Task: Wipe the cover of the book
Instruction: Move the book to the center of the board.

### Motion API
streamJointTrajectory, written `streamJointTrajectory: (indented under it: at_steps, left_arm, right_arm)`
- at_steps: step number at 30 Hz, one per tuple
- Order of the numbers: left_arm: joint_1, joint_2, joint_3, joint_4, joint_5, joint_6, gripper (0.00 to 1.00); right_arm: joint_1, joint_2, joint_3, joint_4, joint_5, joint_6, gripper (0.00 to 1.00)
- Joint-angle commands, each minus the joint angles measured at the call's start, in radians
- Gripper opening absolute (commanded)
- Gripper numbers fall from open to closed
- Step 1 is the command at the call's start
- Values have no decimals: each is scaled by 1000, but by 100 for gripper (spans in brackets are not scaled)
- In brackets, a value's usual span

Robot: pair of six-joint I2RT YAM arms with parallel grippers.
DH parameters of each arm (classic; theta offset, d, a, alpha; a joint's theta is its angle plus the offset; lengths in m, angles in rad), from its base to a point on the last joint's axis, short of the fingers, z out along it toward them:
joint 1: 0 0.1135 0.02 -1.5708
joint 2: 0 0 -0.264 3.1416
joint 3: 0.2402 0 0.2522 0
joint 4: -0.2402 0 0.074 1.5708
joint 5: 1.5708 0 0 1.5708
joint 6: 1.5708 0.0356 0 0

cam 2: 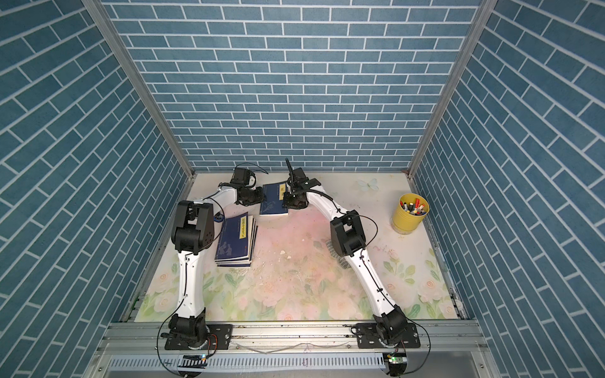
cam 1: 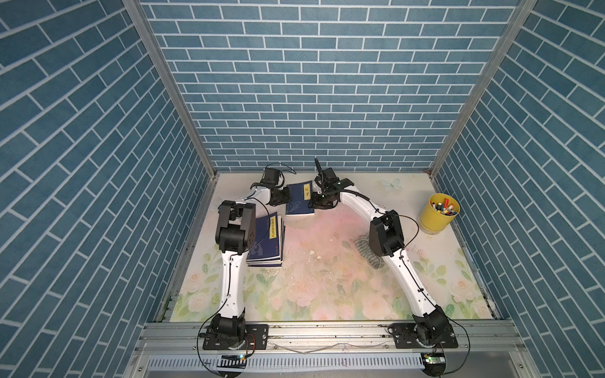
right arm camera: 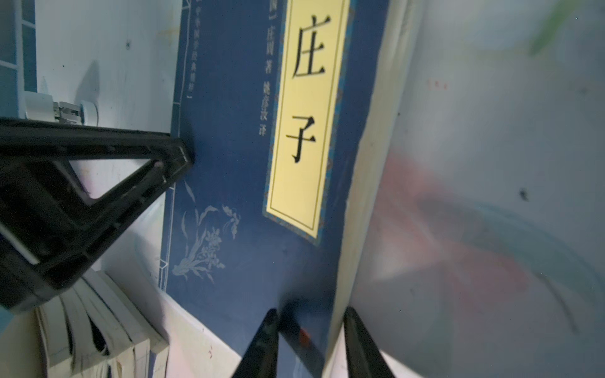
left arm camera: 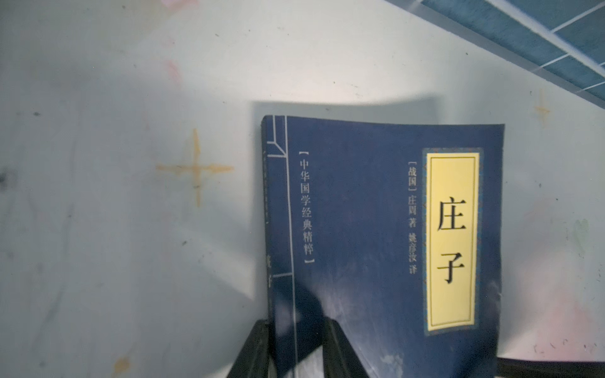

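Observation:
A dark blue book (cam 1: 299, 201) with a yellow title label lies at the far middle of the table, shown in both top views, also (cam 2: 273, 201). My left gripper (cam 1: 288, 196) is closing on the book's spine edge. In the left wrist view its two black fingers (left arm camera: 258, 347) straddle the spine of the book (left arm camera: 360, 229). My right gripper (cam 1: 312, 201) is closing on the opposite, page edge. In the right wrist view its fingers (right arm camera: 265, 340) stand apart on either side of the page edge of the book (right arm camera: 229, 163). A grey patterned cloth (cam 1: 368, 253) lies partly hidden under the right arm.
A stack of similar blue books (cam 1: 266, 240) sits at the left beside the left arm. A yellow cup of pens (cam 1: 438, 212) stands at the far right. Crumbs and specks dot the floral table mat (cam 1: 311, 261). Brick-patterned walls enclose three sides.

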Motion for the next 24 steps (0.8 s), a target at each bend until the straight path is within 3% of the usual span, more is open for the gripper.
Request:
streamJointTrajectory:
  at_steps: [1,5,15,24]
  left_arm:
    - [-51,7,-11,-32,64,11,29]
    - [-85,-29,-61,5,91,-15,25]
    - [-205,-199,-310,169,119,-110,24]
    - [-371,-417,-723,426,46,-276,21]
  right_arm:
    - [6,15,0,-55,-2,-29,26]
    - [8,-77,-152,-12,35,-46,21]
    - [26,-355,-565,81,118,-62,20]
    - [128,-643,-995,183,248,27,20]
